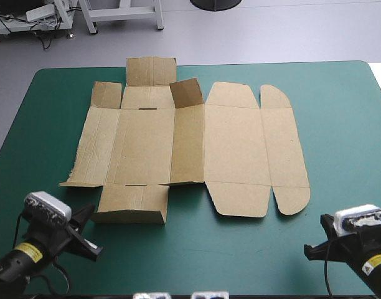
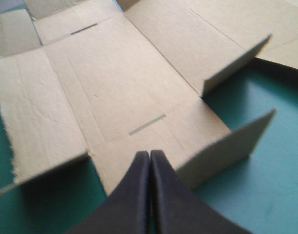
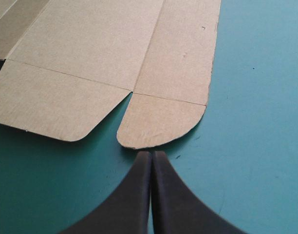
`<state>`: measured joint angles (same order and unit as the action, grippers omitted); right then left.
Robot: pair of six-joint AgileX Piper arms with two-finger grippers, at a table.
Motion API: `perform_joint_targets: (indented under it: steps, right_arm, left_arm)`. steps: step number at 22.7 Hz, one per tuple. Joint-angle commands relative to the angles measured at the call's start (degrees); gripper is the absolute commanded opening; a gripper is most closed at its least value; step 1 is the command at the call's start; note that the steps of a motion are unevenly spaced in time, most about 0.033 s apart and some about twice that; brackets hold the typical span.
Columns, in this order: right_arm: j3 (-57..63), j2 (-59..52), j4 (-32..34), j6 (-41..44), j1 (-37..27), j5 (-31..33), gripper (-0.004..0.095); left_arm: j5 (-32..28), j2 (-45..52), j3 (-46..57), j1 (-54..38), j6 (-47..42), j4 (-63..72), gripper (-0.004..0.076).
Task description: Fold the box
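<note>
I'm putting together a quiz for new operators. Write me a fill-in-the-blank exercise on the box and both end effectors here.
1. The box lies on a cover coloured ____.
2. The left end effector is ____ (open/shut).
3. The right end effector points at a ____ (rounded/square) tab of the box.
Missing words: teal-green; shut; rounded.
</note>
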<state>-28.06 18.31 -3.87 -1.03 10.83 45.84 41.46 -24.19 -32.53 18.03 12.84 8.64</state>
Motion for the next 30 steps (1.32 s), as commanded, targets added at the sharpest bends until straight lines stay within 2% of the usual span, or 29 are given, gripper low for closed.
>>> perform_joint_targets:
  steps: [1, 2, 3, 4, 5, 6, 7, 8, 10, 12, 14, 18, 20, 26, 30]
  right_arm:
    - [-4.6, 7.3, -0.9, -0.6, -0.4, -8.7, -0.0014]
    - [-6.8, 10.1, -1.8, -0.6, -0.4, -10.5, -0.0014]
    - [-7.8, 11.4, -2.2, -0.7, -0.4, -11.3, -0.0014]
    - [-9.4, 13.3, -2.4, -0.7, -0.4, -11.6, -0.0014]
    - [-10.0, 14.1, -2.4, -0.7, -0.4, -11.6, -0.0014]
    - [-10.7, 15.3, -2.4, -0.7, -0.4, -11.6, -0.0014]
    - [-10.8, 15.7, -2.4, -0.7, -0.4, -11.6, -0.0014]
    - [-10.8, 15.8, -2.4, -0.7, -0.4, -11.6, -0.0014]
    - [-10.8, 15.8, -2.4, -0.7, -0.4, -11.5, -0.0014]
    - [-10.8, 15.8, -2.4, -0.7, -0.4, -11.5, -0.0014]
    - [-10.8, 15.8, -2.4, -0.7, -0.4, -11.4, -0.0014]
    - [-10.8, 15.8, -2.4, -0.7, -0.4, -10.6, -0.0014]
    - [-10.8, 15.8, -2.4, -0.7, -0.4, -10.6, -0.0014]
    - [-10.8, 15.8, -2.4, -0.7, -0.4, -9.2, -0.0014]
    - [-10.8, 15.8, -2.4, -0.7, -0.4, -8.8, -0.0014]
  left_arm:
    - [-8.6, -7.3, -7.7, 0.3, -1.4, -6.8, -0.0011]
    - [-10.5, -11.5, -12.0, 0.3, -5.2, -14.0, -0.0011]
    - [-10.6, -13.2, -13.8, 0.3, -7.5, -18.6, -0.0011]
    - [-9.9, -17.2, -17.8, 0.3, -15.4, -29.0, -0.0011]
    - [-9.1, -18.7, -19.1, 0.3, -18.7, -33.4, -0.0011]
    - [-5.3, -22.4, -21.9, 0.3, -27.0, -44.9, -0.0011]
    - [-2.4, -24.4, -23.0, 0.3, -30.3, -49.5, -0.0011]
    - [4.4, -28.3, -24.6, 0.3, -36.6, -59.0, -0.0011]
    - [7.7, -33.1, -26.1, -1.8, -36.7, -62.5, -0.0010]
    - [4.3, -37.5, -27.3, -8.6, -32.7, -54.9, -0.0009]
    - [0.8, -42.3, -28.5, -17.3, -23.3, -40.6, -0.0009]
    - [0.8, -50.0, -31.8, -34.3, -0.3, -10.0, -0.0010]
    - [1.4, -52.1, -32.9, -38.7, 5.8, 0.0, -0.0010]
    - [8.0, -59.3, -35.2, -49.2, 21.0, 29.9, -0.0010]
    - [15.0, -65.0, -35.9, -52.6, 25.9, 39.2, -0.0010]
